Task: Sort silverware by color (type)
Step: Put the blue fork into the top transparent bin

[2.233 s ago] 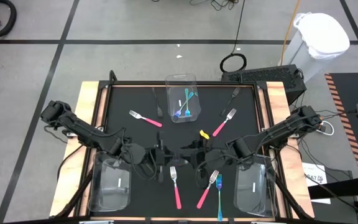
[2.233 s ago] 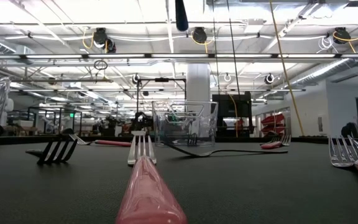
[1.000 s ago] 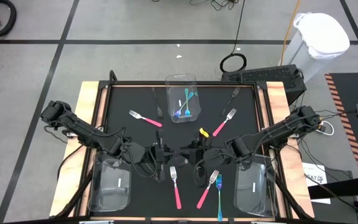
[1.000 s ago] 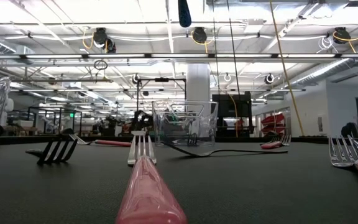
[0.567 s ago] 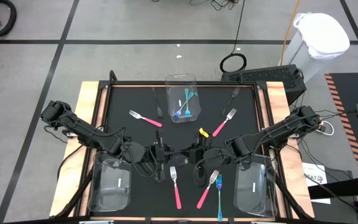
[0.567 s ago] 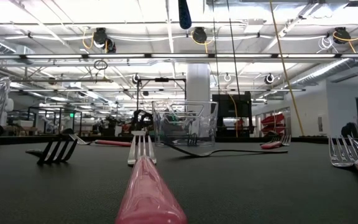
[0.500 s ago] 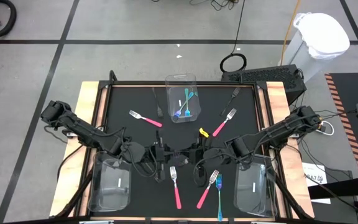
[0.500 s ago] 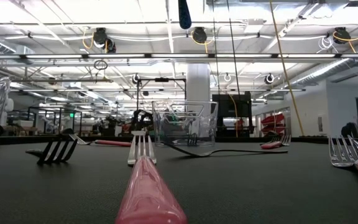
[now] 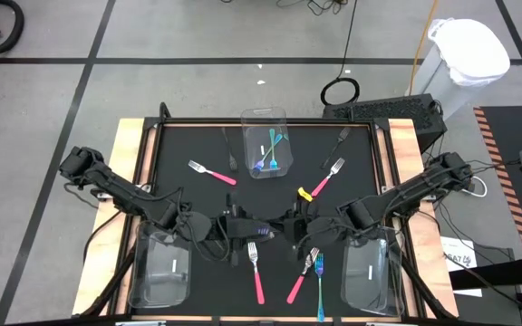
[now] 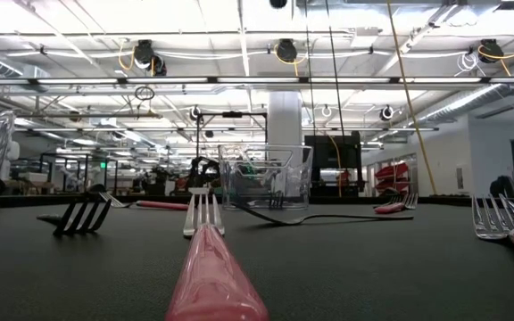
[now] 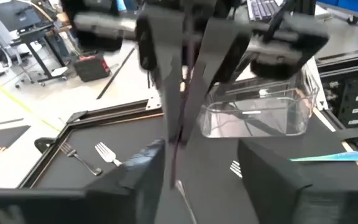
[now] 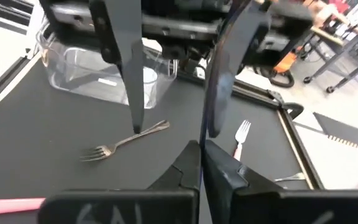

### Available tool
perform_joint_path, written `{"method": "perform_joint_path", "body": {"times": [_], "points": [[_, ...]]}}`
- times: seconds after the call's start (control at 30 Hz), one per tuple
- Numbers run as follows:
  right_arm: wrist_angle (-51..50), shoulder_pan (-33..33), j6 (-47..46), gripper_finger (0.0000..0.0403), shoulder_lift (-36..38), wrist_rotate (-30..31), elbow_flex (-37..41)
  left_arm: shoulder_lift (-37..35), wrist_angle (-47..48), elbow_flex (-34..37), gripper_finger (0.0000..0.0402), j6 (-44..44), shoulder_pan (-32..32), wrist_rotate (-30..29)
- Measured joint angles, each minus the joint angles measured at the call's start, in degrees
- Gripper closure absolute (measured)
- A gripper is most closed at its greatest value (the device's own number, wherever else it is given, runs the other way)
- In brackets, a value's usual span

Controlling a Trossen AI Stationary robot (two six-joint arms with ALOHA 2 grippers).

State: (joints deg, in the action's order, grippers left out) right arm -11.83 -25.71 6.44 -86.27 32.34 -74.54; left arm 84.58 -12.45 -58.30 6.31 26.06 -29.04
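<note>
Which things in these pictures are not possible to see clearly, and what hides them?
- High view: what the right gripper holds; too small, dark on dark mat.
- Left wrist view: a thin item between the other arm's fingers, blurred.
- Low view: the nearest pink fork, handle cut by the bottom edge.
- High view: centre bin contents overlap.

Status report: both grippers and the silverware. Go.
Left gripper open, centre table. Right gripper shut on thin dark utensil, tip to tip with left. Pink forks loose nearby, none blocking.

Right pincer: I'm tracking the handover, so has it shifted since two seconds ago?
Yes. The right pincer has shifted only slightly, still close to the left pincer.
</note>
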Motion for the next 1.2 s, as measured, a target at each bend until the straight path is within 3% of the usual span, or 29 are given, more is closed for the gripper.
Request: {"method": "perform_joint_path", "body": {"times": [0.13, 0.33, 0.53, 0.77, 0.93, 1.03, 1.2], "points": [[3.27, -2.89, 1.18, 0.0402, 1.46, 7.36, 1.07, 0.0, 0.14, 0.0, 0.0169, 0.02, -0.01, -0.5], [26.48, -3.54, 8.76, 0.0402, 2.9, 9.33, 10.37, -0.02, 0.15, 0.0, 0.0167, 0.04, -0.22, -5.46], [49.47, -1.4, 14.14, 0.0401, 4.83, 4.48, 20.98, -3.14, 0.59, 0.02, 0.0167, -0.01, 0.43, -6.44], [71.52, 0.74, 14.25, 0.0399, 5.54, -9.23, 29.69, -5.69, -1.06, 0.08, 0.0167, -0.07, 1.76, -4.91], [77.25, 1.3, 14.64, 0.0398, 5.5, -14.6, 31.76, -4.43, -11.75, 2.72, 0.0167, 1.19, 1.61, -2.34], [77.64, 1.26, 15.03, 0.0397, 5.5, -16.16, 31.76, -2.39, -24.24, 5.37, 0.0167, 5.39, 0.99, 0.88], [77.68, 1.28, 15.96, 0.0397, 5.5, -16.03, 31.76, 0.69, -30.45, 6.27, 0.0167, 7.58, -0.49, 2.32]]}}
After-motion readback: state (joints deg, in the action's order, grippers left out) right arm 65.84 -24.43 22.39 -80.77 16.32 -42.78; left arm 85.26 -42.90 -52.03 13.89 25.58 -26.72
